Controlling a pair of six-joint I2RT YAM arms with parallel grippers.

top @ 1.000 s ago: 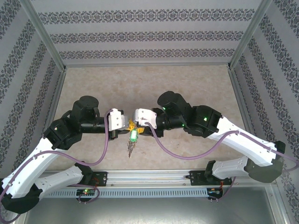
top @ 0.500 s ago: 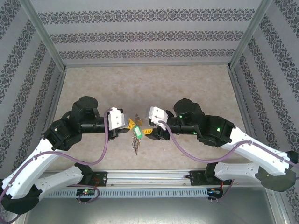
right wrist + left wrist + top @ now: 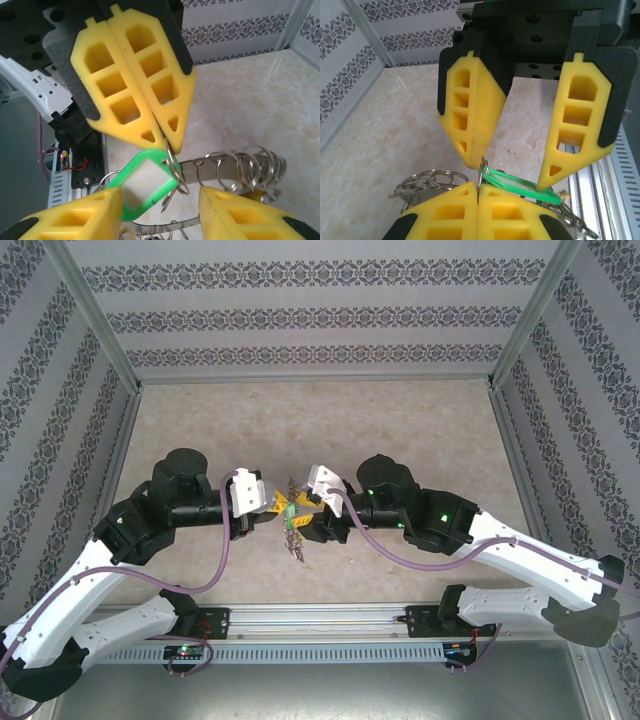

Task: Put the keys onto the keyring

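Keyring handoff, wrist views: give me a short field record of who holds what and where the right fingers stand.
left gripper: shut, fingertips pinching the split ring
green tag: hangs from that split ring
right gripper: open, one finger on each side of the green tag, not closed on it
keyring: beside the tag, strung with small rings
tag threaded onto keyring: cannot tell

My left hand has bright yellow fingers backed in black, and my right hand matches it. The key tag is vivid green around a pale, whitish window. The keyring and its small rings are silvery grey. The bench is cream with faint marbled veining. The walls are white, banded with dark grey floral ornament. My arms are white and black.
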